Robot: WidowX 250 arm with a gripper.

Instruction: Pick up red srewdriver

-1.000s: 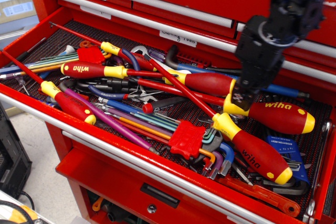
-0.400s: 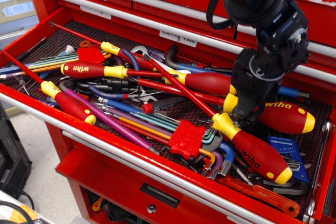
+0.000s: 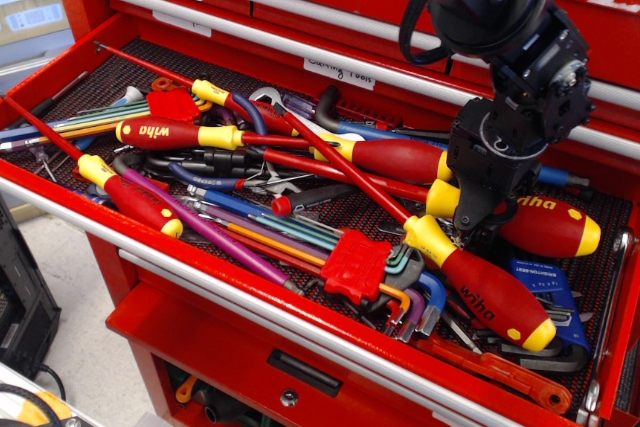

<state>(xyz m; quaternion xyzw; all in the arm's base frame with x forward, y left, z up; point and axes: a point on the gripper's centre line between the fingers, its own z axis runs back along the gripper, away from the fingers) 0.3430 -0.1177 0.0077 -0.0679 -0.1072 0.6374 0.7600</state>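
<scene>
The red screwdriver (image 3: 545, 224) lies flat in the open drawer (image 3: 60, 67), long axis roughly level across the view. Its yellow butt cap points away from the tool (image 3: 478, 225) toward the drawer's right side; its yellow collar shows on the tool's other side. The tool is lowered directly over the handle's collar end, covering it. Whether it is clenched on the handle cannot be determined. A slimmer screwdriver (image 3: 480, 282) lies just in front of the tool.

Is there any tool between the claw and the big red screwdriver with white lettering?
Nothing visible does. The claw is down right at the yellow collar end of the big red screwdriver. The dark-lettered screwdriver lies beside it, in front, its shaft crossing over the big one's shaft.
</scene>
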